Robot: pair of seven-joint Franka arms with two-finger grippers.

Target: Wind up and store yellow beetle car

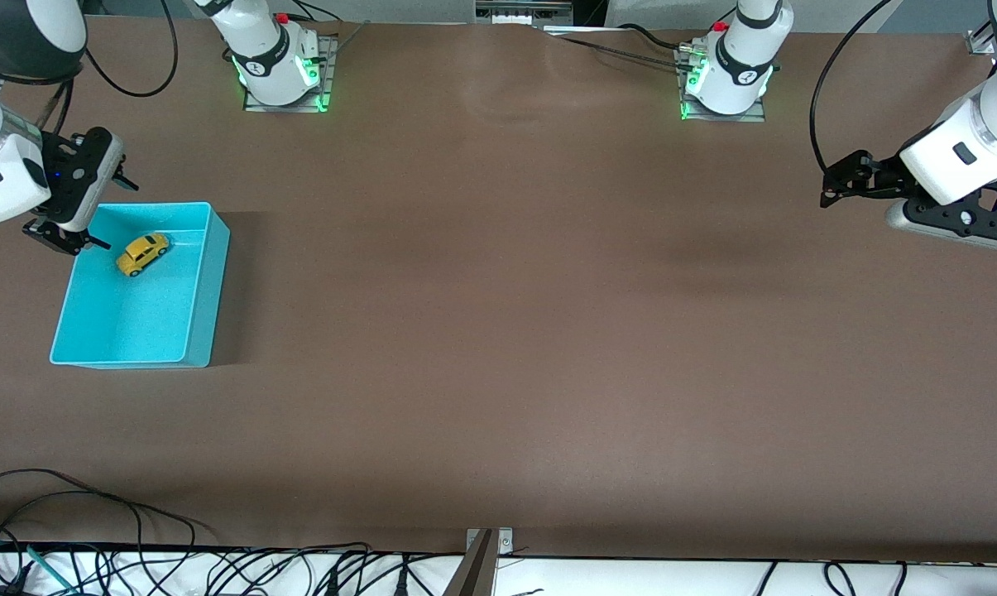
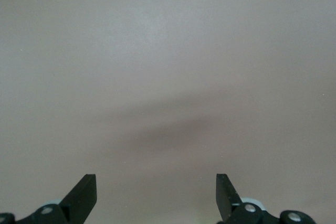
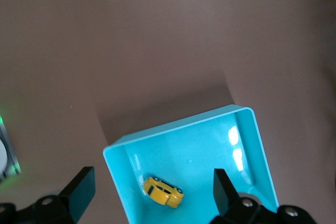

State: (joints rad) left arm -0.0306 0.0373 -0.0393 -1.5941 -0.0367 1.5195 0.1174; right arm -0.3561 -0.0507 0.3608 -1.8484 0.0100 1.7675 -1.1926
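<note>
Brown table mostly bare (yellow beetle car inside turquoise bin).

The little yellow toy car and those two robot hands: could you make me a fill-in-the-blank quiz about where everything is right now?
1. The tiny yellow beetle car lies inside the turquoise plastic ____.
2. The right gripper, fingers open, hangs over that container's ____ toward the right arm's end of the table.
3. The left gripper hangs over bare brown table, fingers ____, holding nothing.
4. The car rests in the part of the container ____ from the front camera.

Missing words: bin; rim; open; farther
</note>
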